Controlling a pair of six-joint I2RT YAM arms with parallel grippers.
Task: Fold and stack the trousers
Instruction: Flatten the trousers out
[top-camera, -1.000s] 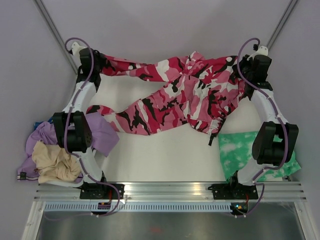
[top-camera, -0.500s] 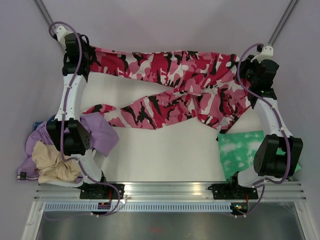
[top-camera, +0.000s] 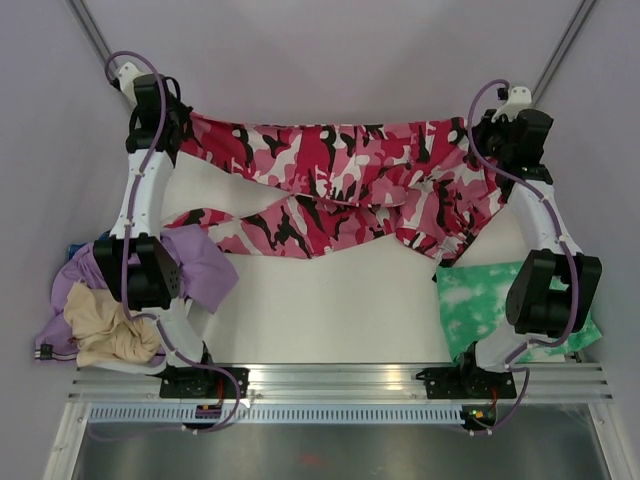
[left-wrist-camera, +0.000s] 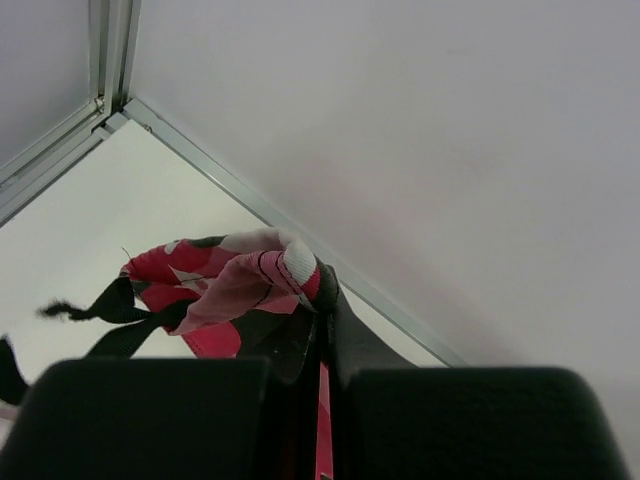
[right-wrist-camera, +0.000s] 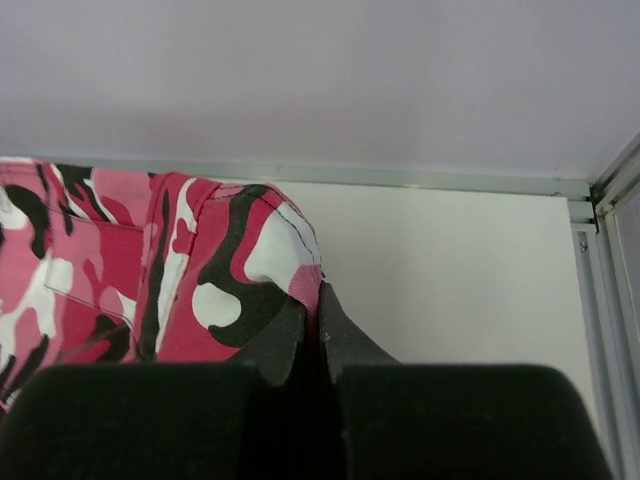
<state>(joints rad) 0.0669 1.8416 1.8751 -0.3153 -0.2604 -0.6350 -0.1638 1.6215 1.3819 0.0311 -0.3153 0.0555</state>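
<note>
The pink, red, white and black camouflage trousers (top-camera: 340, 180) hang stretched across the far part of the table between my two grippers. My left gripper (top-camera: 178, 128) is shut on one leg's hem at the far left; the pinched cloth (left-wrist-camera: 240, 285) shows at my left gripper (left-wrist-camera: 322, 290) in the left wrist view. My right gripper (top-camera: 484, 140) is shut on the waist end at the far right; the cloth (right-wrist-camera: 200, 260) bunches left of my right gripper (right-wrist-camera: 320, 295) in the right wrist view. The other leg droops onto the table toward the left (top-camera: 215, 225).
A lilac garment (top-camera: 195, 265) and a beige one (top-camera: 110, 330) lie piled at the near left. A green-and-white tie-dye garment (top-camera: 490, 300) lies folded at the near right. The white table (top-camera: 330, 310) ends at a metal rail in front and frame posts at the far corners.
The left gripper has moved up and outward, pulling the upper leg and waist taut into a nearly straight band. The lower leg has dragged slightly further back.
</note>
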